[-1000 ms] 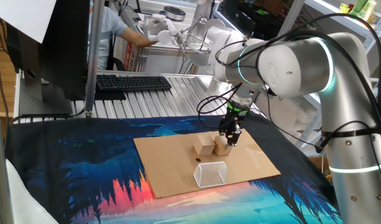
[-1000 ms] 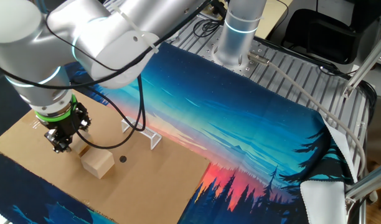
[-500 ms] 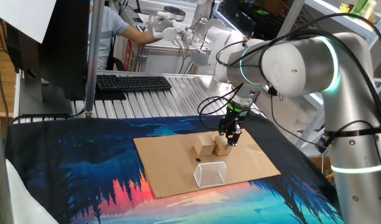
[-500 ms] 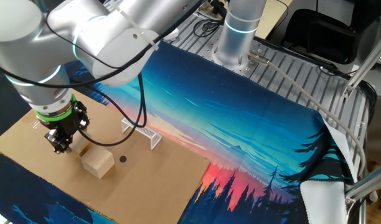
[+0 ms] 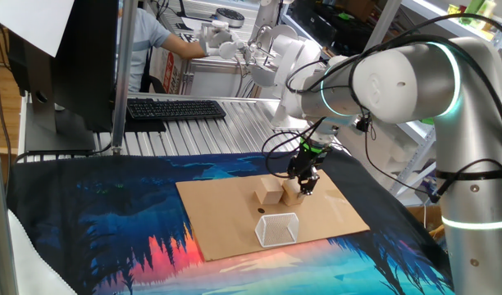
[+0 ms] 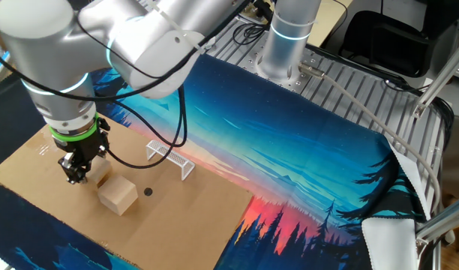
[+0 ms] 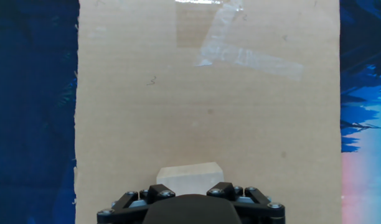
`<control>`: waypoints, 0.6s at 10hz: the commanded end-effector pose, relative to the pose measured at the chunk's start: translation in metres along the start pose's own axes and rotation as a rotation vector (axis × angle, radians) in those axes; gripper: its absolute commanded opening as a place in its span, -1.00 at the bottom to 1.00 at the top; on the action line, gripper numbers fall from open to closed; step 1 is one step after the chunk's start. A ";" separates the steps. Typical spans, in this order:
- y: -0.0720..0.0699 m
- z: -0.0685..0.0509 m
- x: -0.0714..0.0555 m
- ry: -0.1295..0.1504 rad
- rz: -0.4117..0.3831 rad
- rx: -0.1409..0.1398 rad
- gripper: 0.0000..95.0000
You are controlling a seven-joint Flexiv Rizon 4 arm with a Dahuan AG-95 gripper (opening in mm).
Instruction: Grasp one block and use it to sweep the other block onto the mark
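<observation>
On the cardboard sheet covering the counter, the gripper stands upright with its jaws pinching a wooden block. Touching it, a second wooden block rests beside the mark, a dark dot. A white mesh frame lies near the counter's front edge.

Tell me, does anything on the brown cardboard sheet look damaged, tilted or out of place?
Nothing stands out. The brown cardboard sheet lies flat, both pale wooden blocks sit upright side by side, and the white mesh frame stands intact near the small dark dot.
</observation>
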State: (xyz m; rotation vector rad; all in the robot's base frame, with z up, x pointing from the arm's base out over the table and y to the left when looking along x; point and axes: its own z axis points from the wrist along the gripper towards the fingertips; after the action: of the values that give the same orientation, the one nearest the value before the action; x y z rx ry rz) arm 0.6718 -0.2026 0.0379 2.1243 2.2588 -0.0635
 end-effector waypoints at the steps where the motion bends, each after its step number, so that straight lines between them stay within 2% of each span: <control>1: 0.002 0.001 0.000 0.023 0.015 0.010 -1.00; 6: 0.006 -0.001 0.010 0.028 0.037 0.016 -1.00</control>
State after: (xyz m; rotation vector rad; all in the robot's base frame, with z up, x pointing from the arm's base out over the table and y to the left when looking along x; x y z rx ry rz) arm 0.6784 -0.1917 0.0381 2.1907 2.2381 -0.0475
